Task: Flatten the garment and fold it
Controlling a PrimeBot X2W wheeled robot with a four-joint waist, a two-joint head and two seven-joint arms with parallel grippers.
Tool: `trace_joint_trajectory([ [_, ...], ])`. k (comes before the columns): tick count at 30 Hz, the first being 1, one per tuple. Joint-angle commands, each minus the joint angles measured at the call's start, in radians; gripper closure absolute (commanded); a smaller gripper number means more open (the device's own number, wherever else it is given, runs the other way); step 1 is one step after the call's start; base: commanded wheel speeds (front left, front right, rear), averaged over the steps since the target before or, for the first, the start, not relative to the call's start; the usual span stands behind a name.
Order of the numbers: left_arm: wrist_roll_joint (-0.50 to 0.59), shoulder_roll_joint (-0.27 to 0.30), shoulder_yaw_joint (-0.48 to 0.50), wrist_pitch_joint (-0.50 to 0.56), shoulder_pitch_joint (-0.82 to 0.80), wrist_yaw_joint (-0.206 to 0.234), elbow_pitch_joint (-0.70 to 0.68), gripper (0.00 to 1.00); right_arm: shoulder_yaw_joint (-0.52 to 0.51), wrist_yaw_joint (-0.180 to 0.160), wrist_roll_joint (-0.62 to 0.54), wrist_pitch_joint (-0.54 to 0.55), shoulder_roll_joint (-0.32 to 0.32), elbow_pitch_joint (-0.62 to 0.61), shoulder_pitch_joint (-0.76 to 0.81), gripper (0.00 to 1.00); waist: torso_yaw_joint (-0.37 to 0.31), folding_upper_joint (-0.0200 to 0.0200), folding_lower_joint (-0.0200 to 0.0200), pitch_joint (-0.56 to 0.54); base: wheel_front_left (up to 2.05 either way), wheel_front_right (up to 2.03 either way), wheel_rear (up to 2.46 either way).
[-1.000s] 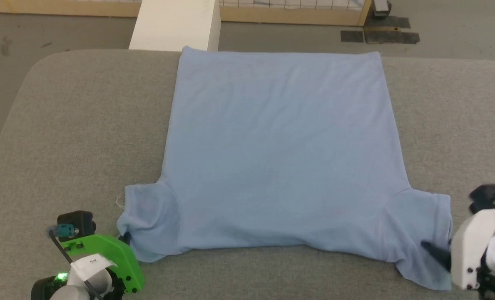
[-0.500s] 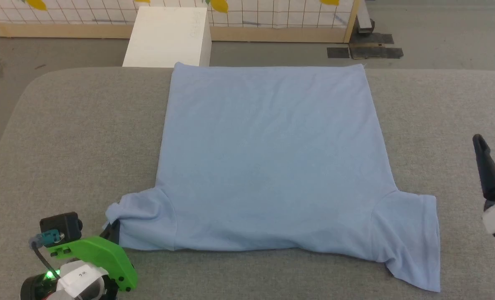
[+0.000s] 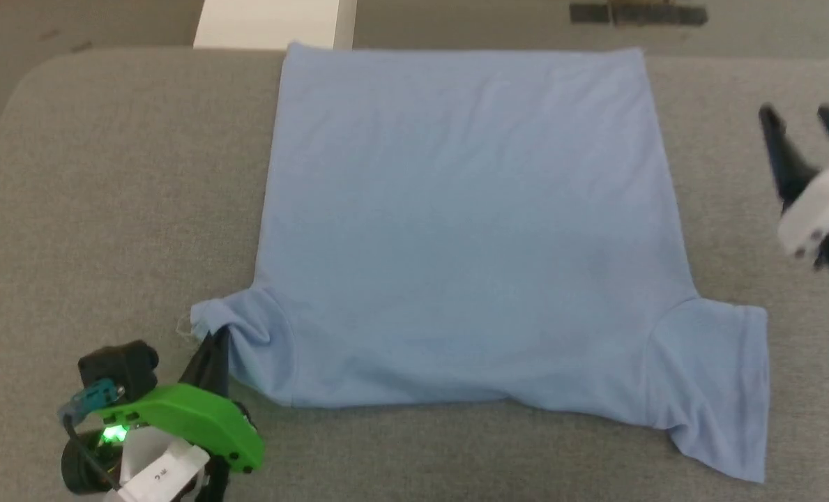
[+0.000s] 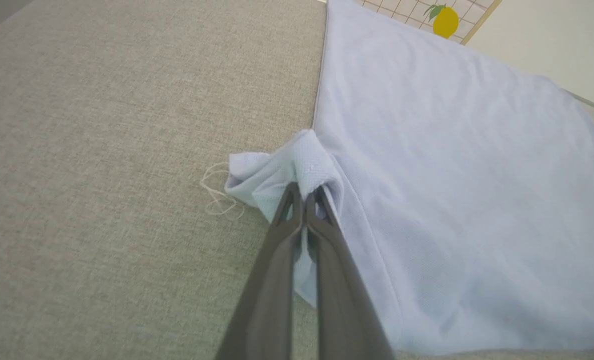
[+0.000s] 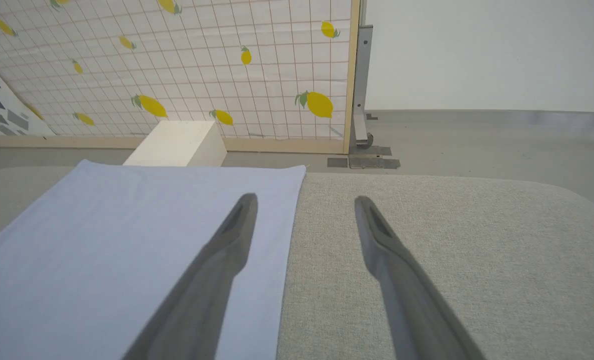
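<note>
The light blue garment [image 3: 463,230] lies spread nearly flat on the grey table [image 3: 121,209], hem at the far edge, sleeves toward me. My left gripper [image 3: 213,341] is shut on the bunched cuff of the left sleeve [image 4: 297,165], its fingers [image 4: 289,240] pinching a fold of cloth. The right sleeve [image 3: 717,376] lies loose and slightly creased at the near right. My right gripper [image 3: 801,118] hangs open above the table, just right of the garment's side edge [image 5: 289,225], with nothing between its fingers [image 5: 227,250]. Collar and placket are hidden.
A white box [image 3: 271,21] stands on the floor beyond the table's far edge. A lemon-print grid panel [image 5: 177,65] with a wooden frame stands behind it. A loose white thread [image 4: 217,195] lies on the table beside the left cuff.
The right gripper rose away to the far right. The left gripper stays shut on the left cuff. The head camera shifted.
</note>
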Motion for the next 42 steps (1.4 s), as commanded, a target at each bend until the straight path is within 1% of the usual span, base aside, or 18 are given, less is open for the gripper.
trace_joint_trajectory([
  [1,0.01,-0.004,-0.005,-0.01,-0.019,0.0,-0.014,1.0,0.006,-0.001,-0.008,0.015,-0.012,0.023,-0.059,0.0,0.054,0.0,0.0,0.118,0.0,0.0,0.0],
  [4,0.024,-0.016,-0.025,-0.023,-0.046,-0.005,-0.054,1.0,0.028,-0.001,-0.034,0.088,-0.06,0.082,-0.197,0.0,0.096,0.0,0.0,0.208,0.0,0.0,0.0],
  [9,0.04,-0.039,-0.055,-0.048,-0.083,-0.015,-0.106,1.0,0.055,-0.001,-0.086,0.249,-0.137,0.151,-0.396,0.0,0.168,0.0,0.0,0.34,0.0,0.0,0.0],
  [13,0.049,-0.055,-0.078,-0.067,-0.104,-0.026,-0.134,1.0,0.065,-0.001,-0.123,0.384,-0.189,0.179,-0.518,0.0,0.222,0.0,0.0,0.417,0.0,0.0,0.0],
  [17,0.057,-0.068,-0.099,-0.076,-0.111,-0.029,-0.158,1.0,0.109,-0.001,-0.146,0.508,-0.224,0.177,-0.606,0.0,0.264,0.0,0.0,0.474,0.0,0.0,0.0],
  [22,0.065,-0.077,-0.12,-0.085,-0.11,-0.032,-0.191,1.0,0.154,-0.001,-0.167,0.622,-0.249,0.159,-0.664,0.0,0.298,0.0,0.0,0.524,0.0,0.0,0.0],
  [26,0.07,-0.08,-0.133,-0.088,-0.111,-0.034,-0.216,1.0,0.175,-0.001,-0.187,0.682,-0.269,0.139,-0.683,0.0,0.315,0.0,0.0,0.555,0.0,0.0,0.0],
  [33,0.078,-0.078,-0.147,-0.083,-0.108,-0.031,-0.255,1.0,0.167,-0.001,-0.209,0.754,-0.297,0.1,-0.677,0.0,0.321,0.0,0.0,0.59,0.0,0.0,0.0],
  [38,0.077,-0.073,-0.15,-0.077,-0.109,-0.032,-0.262,1.0,0.142,-0.001,-0.191,0.83,-0.285,0.086,-0.651,0.0,0.309,0.0,0.0,0.598,0.0,0.0,0.0],
  [39,0.077,-0.072,-0.151,-0.076,-0.112,-0.033,-0.262,1.0,0.135,-0.001,-0.188,0.85,-0.281,0.08,-0.646,0.82,0.306,0.0,0.0,0.597,0.0,0.0,0.0],
  [40,0.077,-0.071,-0.152,-0.075,-0.114,-0.034,-0.261,1.0,0.131,-0.001,-0.185,0.862,-0.279,0.073,-0.644,1.0,0.304,0.0,0.0,0.596,0.0,0.0,0.0],
  [42,0.077,-0.071,-0.154,-0.073,-0.12,-0.035,-0.26,1.0,0.118,-0.001,-0.183,0.888,-0.273,0.057,-0.639,1.0,0.298,0.0,0.0,0.592,0.0,0.0,0.0],
])
